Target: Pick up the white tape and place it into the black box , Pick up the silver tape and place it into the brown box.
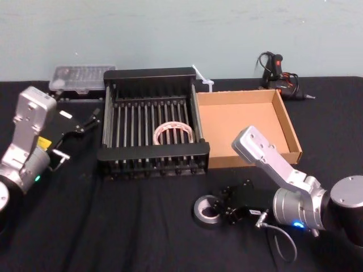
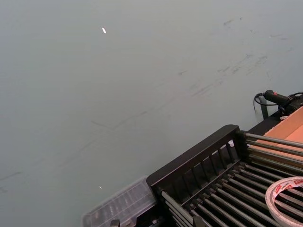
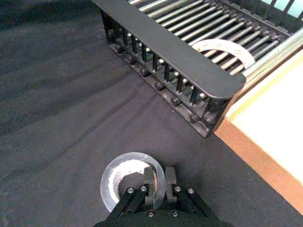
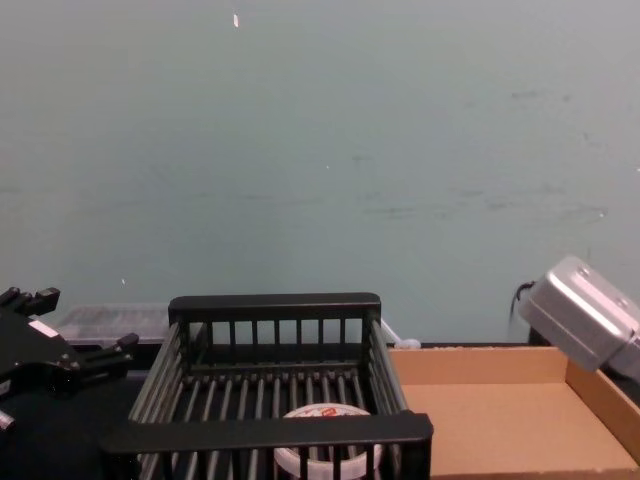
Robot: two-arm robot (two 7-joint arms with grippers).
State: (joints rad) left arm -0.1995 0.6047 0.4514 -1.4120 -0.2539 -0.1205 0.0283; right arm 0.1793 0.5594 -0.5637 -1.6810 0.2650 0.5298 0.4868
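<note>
Black counter (image 1: 113,226) | your right pincer (image 3: 159,176) was clamped on silver tape (image 3: 128,158) rim | left pincer (image 1: 91,120) apart, idle beside black box (image 1: 153,152) | thin grip could slip when lifted.

Light is even and diffuse, falling from above, with no hard-edged shadows anywhere. The pale wall (image 4: 320,150) is evenly lit and is the brightest area in the chest and left wrist views. The black cloth (image 1: 113,226) swallows light and reads dim; in the right wrist view only its faint creases catch any. There the floor of the brown box (image 3: 274,118) is washed out almost to white — and the top of the silver tape (image 3: 113,177) glares. The near rim of the black box (image 3: 175,47) carries a dull sheen, with a soft shadow on the cloth beside it.
</note>
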